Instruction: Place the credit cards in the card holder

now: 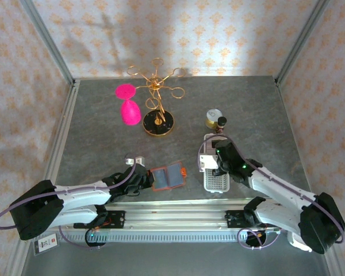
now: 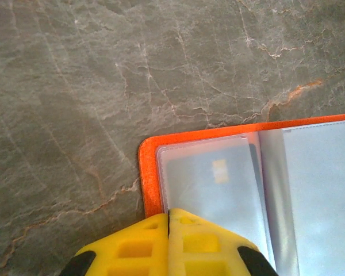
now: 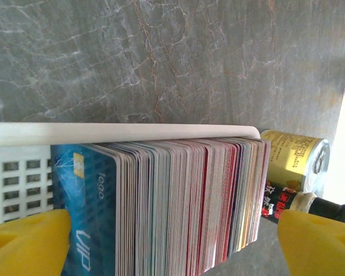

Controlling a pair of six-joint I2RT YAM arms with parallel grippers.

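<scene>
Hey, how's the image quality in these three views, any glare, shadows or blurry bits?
Top external: bright light patches the back wall, where the gold stand casts a faint shadow. Left wrist: the yellow fingers are soft, the card holder pockets hazy with sheen. Right wrist: blown out at the right edge beside the tin; credit cards sharp.

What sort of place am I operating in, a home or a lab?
Probably a staged lab cell: wallpaper-print panels in a metal frame enclose the stone-look tabletop, with unrelated props: a gold wire stand, a pink glass.
</scene>
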